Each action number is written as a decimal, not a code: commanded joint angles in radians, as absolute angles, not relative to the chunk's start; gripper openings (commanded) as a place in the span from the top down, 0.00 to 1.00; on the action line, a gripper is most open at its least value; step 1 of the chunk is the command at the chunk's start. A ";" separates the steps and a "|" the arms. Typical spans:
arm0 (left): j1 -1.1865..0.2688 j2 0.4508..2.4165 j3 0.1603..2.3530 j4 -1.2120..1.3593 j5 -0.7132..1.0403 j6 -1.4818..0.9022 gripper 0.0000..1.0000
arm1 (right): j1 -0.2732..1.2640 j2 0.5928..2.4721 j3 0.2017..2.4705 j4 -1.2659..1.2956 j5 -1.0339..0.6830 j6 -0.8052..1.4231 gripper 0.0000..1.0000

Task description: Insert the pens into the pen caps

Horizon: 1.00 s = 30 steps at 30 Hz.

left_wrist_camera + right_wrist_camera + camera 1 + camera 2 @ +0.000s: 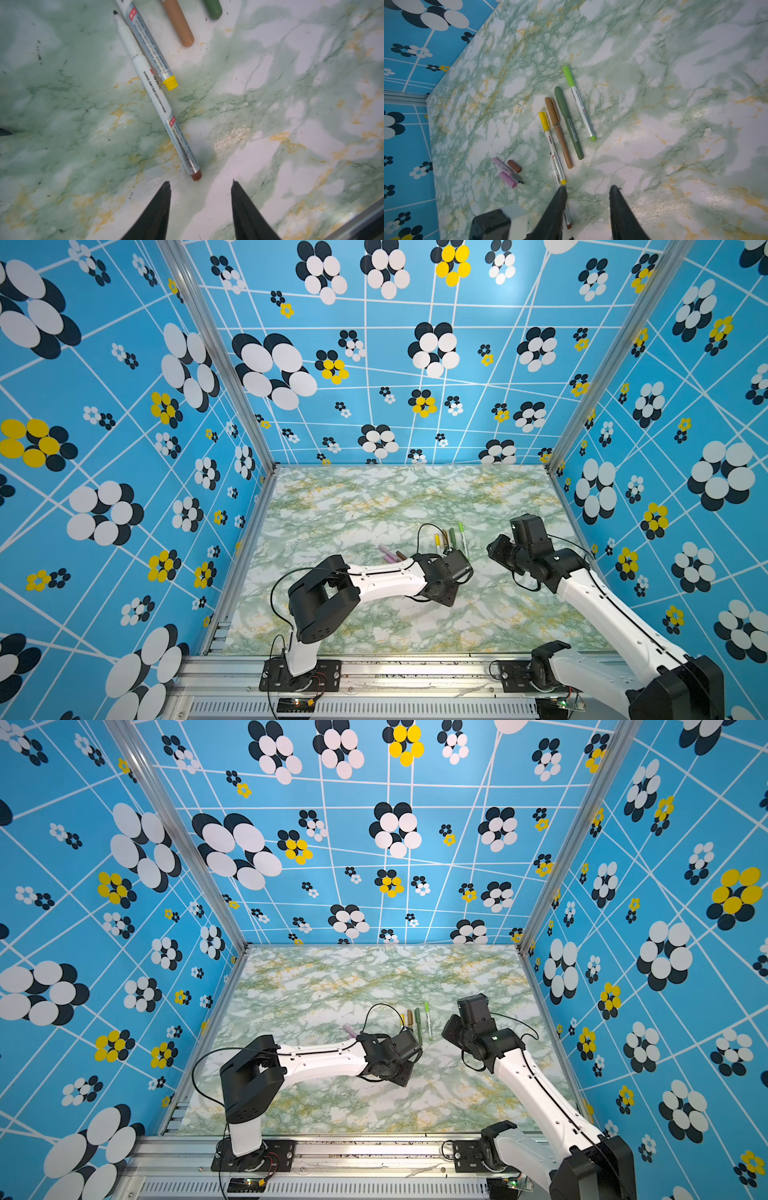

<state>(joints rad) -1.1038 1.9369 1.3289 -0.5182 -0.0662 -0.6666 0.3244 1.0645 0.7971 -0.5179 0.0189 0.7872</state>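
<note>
We log the counter (675, 62): smooth marbled film, green and white, glossy, with sheen in places. One scuffed patch (231, 137) looks grainy and dull.

Left tool (201, 181) and right tool (588, 187): matt black, plastic-looking.

The brown-ended pen (155, 94) and yellow-capped pen (552, 148) are smooth white plastic with shiny silver label bands. The tan pen (559, 133) and dark green pen (569, 123) look matt.

Pink cap (507, 179) and brown cap (514, 166): smooth plastic.

Front rail (374, 672): brushed metal.

table (675, 62): marbled | on it: pens (559, 135), brown cap (514, 166), pink cap (508, 180) (loose)
</note>
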 commanded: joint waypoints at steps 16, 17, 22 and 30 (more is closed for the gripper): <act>-1.092 2.108 1.496 -0.720 -0.189 -0.687 0.74 | 0.316 0.990 0.768 -0.473 -0.046 0.790 0.63; -1.092 2.114 1.499 -0.726 -0.192 -0.688 0.76 | 0.315 0.987 0.771 -0.475 -0.045 0.789 0.63; -1.074 2.121 1.486 -0.732 -0.193 -0.699 0.86 | 0.312 0.977 0.775 -0.483 -0.040 0.782 0.63; -1.046 2.071 1.406 -0.698 -0.198 -0.736 0.98 | 0.306 0.979 0.773 -0.486 -0.044 0.774 0.63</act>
